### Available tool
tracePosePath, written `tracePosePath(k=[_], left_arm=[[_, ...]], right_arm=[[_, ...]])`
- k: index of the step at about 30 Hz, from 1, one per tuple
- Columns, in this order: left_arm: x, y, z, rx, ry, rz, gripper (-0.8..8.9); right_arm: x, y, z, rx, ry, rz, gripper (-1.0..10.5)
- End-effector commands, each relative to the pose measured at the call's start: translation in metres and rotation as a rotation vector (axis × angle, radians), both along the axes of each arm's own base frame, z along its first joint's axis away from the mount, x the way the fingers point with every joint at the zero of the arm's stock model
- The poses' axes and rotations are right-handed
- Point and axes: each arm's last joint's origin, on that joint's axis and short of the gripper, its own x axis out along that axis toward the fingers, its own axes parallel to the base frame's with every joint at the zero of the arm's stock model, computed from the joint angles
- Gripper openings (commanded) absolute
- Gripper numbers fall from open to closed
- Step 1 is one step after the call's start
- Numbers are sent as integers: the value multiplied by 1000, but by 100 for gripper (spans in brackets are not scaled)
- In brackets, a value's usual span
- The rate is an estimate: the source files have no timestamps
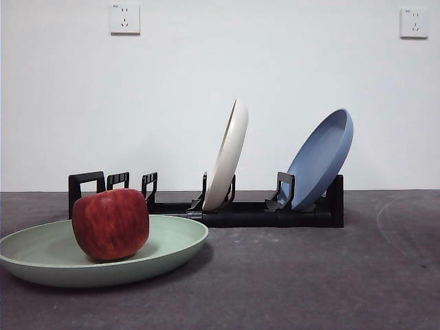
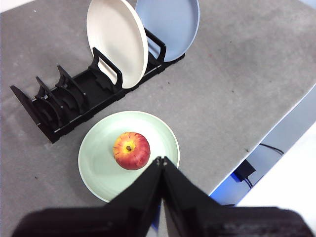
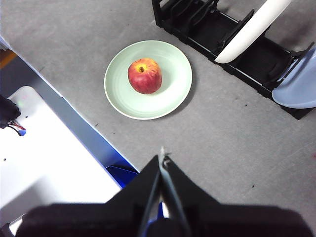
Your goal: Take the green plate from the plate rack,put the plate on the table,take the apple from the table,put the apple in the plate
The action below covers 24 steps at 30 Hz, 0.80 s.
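The green plate lies flat on the table in front of the left end of the plate rack. The red apple sits in the plate. Both show in the left wrist view, plate and apple, and in the right wrist view, plate and apple. My left gripper is shut and empty, high above the plate's near rim. My right gripper is shut and empty, high above bare table, apart from the plate. Neither arm shows in the front view.
A cream-white plate and a blue plate stand tilted in the rack's middle and right slots. The table's edge runs close beside the green plate, with floor and cables below. Two wall sockets sit high on the white wall.
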Motion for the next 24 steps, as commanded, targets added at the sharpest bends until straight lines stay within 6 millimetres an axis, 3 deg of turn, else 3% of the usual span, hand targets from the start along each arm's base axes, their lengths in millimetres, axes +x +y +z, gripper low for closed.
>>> tracePosePath(k=[1,6,11,14,17,19,24], left_arm=[[4,-5,-1,12,12,3,-4],[13,-14,-4,34,31,9,-4],[20,-6,-2,1,36,73,-4],[25,12,7,-139,-5,215,-4],[29,36,17,-296,-245,412,-4],[27,47,8,-388,-422,479,-4],[24,54,-51,-449,-644,395,-4]], right_arm=[[0,0,-3,-25,15,2,1],[0,0,-3,-24,15,2,0],[0,0,-3,-24,15,2,1],[0,0,-3,-24,15,2,1],[0,0,-3,-24,15,2,1],[0,0,-3,-24,15,2,1],[0,0,-3,-24,15,2,0]])
